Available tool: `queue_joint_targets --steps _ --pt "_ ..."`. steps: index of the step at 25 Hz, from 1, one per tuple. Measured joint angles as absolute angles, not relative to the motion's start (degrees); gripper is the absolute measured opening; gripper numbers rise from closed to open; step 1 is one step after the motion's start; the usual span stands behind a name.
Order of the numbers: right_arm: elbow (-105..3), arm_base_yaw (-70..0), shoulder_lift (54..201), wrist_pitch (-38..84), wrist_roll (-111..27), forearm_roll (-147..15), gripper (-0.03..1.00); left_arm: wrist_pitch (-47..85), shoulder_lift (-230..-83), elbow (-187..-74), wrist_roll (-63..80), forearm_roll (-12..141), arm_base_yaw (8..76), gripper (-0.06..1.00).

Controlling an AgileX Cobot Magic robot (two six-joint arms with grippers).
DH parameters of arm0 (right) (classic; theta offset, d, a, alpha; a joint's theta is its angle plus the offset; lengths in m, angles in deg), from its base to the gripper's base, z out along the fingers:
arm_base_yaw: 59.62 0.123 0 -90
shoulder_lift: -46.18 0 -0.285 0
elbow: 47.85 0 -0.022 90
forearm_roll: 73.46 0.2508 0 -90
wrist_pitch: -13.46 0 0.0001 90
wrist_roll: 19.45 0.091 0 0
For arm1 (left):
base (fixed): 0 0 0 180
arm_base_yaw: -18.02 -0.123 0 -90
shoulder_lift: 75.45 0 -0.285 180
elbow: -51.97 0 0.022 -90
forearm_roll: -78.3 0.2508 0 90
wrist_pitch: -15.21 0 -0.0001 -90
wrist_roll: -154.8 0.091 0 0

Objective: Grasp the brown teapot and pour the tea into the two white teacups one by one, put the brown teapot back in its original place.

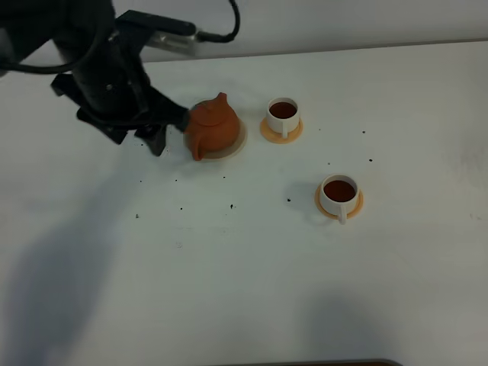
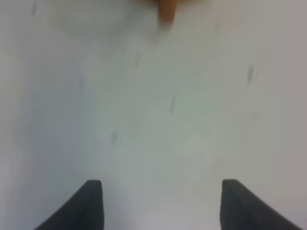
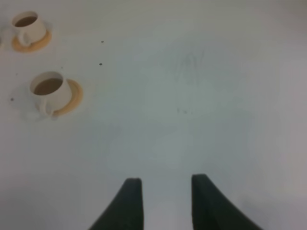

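Observation:
The brown teapot [image 1: 212, 126] stands upright on the pale beige coaster [image 1: 235, 145] at the back left of the table. My left gripper [image 1: 169, 130] is just left of the teapot, apart from it, open and empty. In the left wrist view the gripper [image 2: 161, 182] is open over bare table, with a blurred orange piece of the teapot [image 2: 167, 10] at the frame's edge. The two white teacups [image 1: 283, 114] [image 1: 338, 194] stand on orange saucers and both hold dark tea. My right gripper [image 3: 166, 178] is open and empty, out of the exterior view; both cups [image 3: 26, 25] [image 3: 48, 89] show far from it.
The white table [image 1: 244, 290] has small dark specks scattered in front of the teapot [image 1: 231, 205]. The black left arm and its cable [image 1: 107, 69] fill the back left corner. A dark edge [image 1: 320, 363] shows at the table's front.

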State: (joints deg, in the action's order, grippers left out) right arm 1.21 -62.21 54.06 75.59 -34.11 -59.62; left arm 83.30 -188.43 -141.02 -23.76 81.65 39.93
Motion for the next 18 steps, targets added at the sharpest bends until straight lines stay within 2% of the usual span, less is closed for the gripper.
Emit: queue_joint_targets --steps 11,18 --pt "1.2 -62.2 54.1 75.6 -34.1 -59.6 0.24 83.3 -154.9 -102.4 -29.7 85.2 39.5 0.50" --pt "1.2 -62.2 54.1 75.6 -34.1 -59.6 0.24 79.8 -141.8 -85.1 -30.2 84.7 39.5 0.50"
